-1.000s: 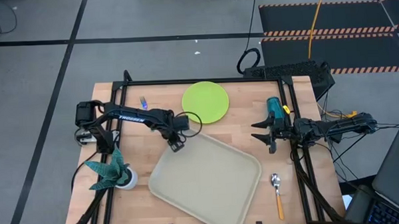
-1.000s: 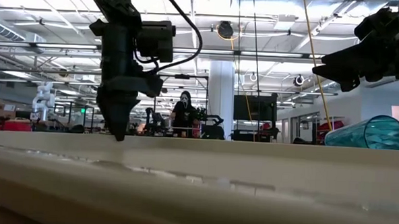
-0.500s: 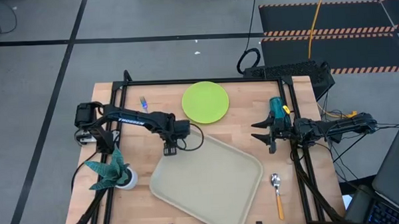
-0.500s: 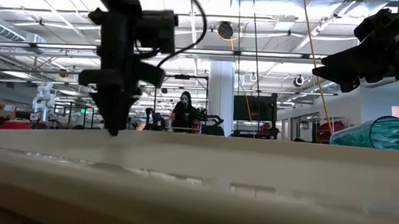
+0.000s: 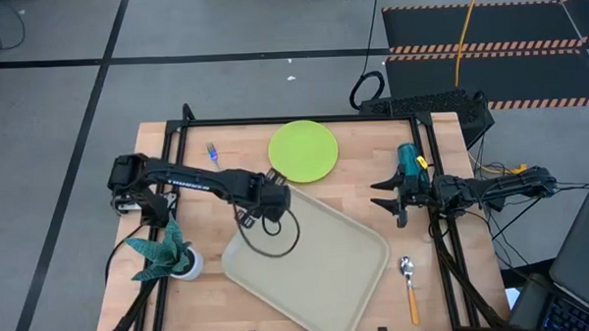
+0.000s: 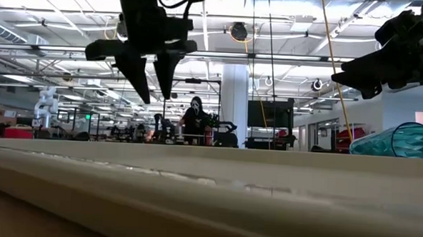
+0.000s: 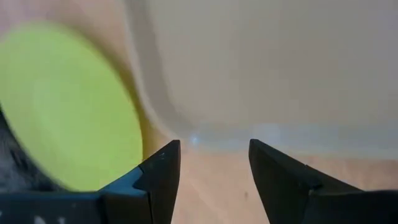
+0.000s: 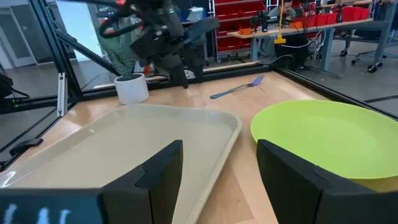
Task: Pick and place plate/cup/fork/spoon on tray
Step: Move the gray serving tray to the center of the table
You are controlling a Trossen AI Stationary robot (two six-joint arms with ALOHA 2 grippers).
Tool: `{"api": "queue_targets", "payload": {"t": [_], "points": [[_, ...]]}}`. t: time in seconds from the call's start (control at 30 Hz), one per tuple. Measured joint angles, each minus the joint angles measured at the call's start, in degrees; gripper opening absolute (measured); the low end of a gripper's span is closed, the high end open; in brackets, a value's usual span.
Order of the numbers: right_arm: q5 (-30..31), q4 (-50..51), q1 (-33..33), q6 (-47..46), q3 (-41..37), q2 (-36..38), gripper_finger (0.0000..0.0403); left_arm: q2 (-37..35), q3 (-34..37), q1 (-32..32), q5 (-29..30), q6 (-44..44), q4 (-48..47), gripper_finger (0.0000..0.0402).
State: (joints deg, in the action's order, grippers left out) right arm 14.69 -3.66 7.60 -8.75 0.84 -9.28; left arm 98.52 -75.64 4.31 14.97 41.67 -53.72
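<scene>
The flat round lime-green plate (image 5: 303, 151) looks stiff, light and smooth, lying flat on the wooden table (image 5: 358, 151), so its thin rim is probably the only place to pinch, and it may slide when nudged. It sits just beyond the left gripper (image 5: 268, 194), near the far corner of the large beige rectangular tray (image 5: 318, 263). That gripper hangs above the tray's corner rim with its fingers (image 7: 158, 177) parted a moderate way, holding nothing and touching nothing I can make out.

The small translucent teal-blue tumbler (image 5: 404, 161) lies on its side just beside the right gripper (image 5: 386, 203); it is likely light and prone to roll. The right gripper waits half open and empty, well off the tray's right edge.

The blue-handled fork (image 5: 212, 152) lies behind the left gripper near the table's far edge; the orange-handled spoon (image 5: 410, 288) lies to the near side of the right gripper. Both are thin, low and probably awkward to pinch.
</scene>
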Motion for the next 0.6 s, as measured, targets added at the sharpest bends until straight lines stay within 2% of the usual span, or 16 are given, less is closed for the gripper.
{"api": "queue_targets", "payload": {"t": [0.1, 0.27, 0.5, 0.6], "points": [[-0.08, 0.13, 0.00, -0.02, 0.00, -0.09, 0.0199, 0.02, 0.00, 2.43, -3.49, 1.61, 0.75, 0.0193], [-0.24, 0.37, 0.00, -0.02, 0.00, -0.48, 0.0199, 0.02, 1.44, 7.21, -8.23, -2.60, 0.54, 0.0193], [-0.17, 0.42, 0.00, -0.37, 0.00, -0.57, 0.0199, 1.38, 6.46, 12.21, -8.47, -4.56, 5.70, 0.0183], [-0.14, 0.30, 0.00, -0.97, 0.00, -0.66, 0.0199, 2.88, 8.04, 12.36, -6.97, -9.38, 8.92, 0.0167]]}}
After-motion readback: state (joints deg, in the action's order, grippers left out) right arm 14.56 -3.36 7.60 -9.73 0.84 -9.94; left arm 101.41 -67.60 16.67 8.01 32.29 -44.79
